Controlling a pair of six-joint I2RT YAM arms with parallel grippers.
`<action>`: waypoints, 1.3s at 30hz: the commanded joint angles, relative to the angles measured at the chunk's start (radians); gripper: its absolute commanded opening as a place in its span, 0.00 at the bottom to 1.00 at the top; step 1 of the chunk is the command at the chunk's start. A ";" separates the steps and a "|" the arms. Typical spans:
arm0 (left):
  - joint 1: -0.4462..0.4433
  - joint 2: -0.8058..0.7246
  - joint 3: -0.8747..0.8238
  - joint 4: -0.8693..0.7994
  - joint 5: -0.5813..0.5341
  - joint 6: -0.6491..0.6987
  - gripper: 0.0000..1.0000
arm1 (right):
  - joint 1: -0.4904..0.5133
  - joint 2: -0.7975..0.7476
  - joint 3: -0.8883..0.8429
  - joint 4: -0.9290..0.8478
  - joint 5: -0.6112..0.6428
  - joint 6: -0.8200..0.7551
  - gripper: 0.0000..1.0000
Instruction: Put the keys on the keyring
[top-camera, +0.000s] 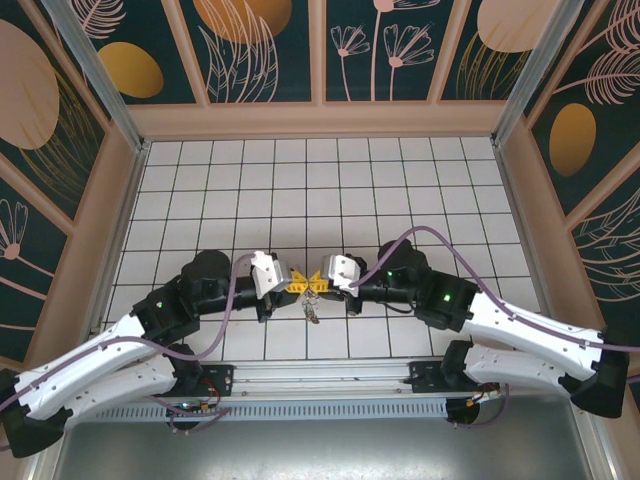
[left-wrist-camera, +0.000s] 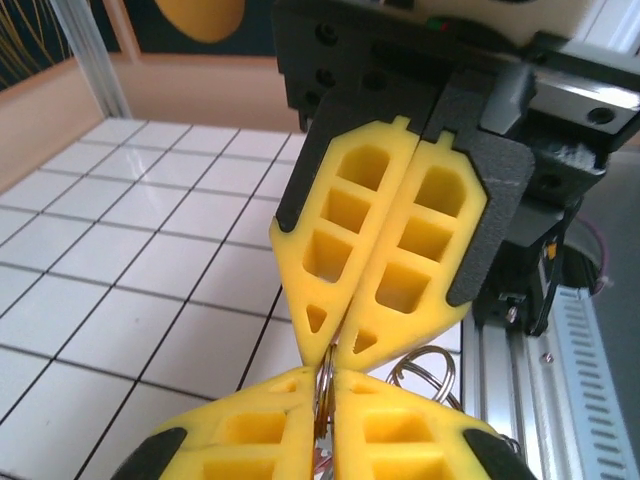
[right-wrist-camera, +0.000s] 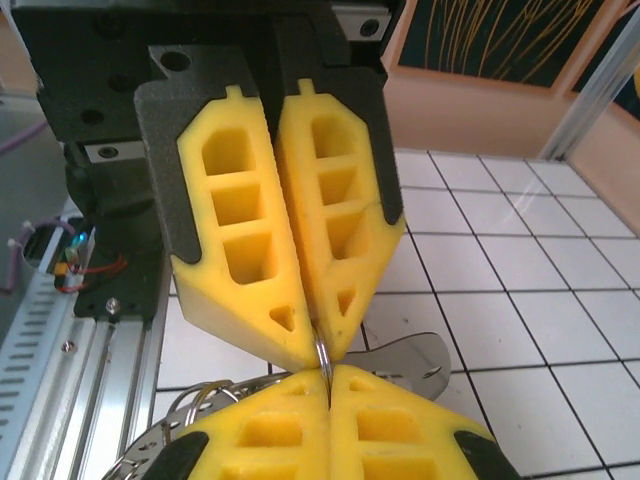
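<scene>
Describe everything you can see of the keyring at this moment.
The keyring looks like thin grey metal wire. A short arc is visible edge-on, pinched between the shut yellow fingers of the right tool, which meet the left tool's slightly open fingers tip to tip over the white tiles near the arms' bases. Small silver loops and a flat silver piece hang beside it; how they join is hidden. Its full outline cannot be made out.
</scene>
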 joint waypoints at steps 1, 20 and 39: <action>-0.009 0.022 0.043 -0.031 -0.003 0.032 0.13 | 0.008 0.032 0.059 -0.053 0.049 -0.052 0.00; -0.009 -0.139 -0.121 0.295 0.090 -0.061 0.00 | 0.020 -0.022 -0.022 0.036 -0.059 -0.003 0.17; -0.009 -0.187 -0.226 0.496 0.130 -0.104 0.00 | 0.019 -0.089 -0.080 0.155 -0.117 0.054 0.20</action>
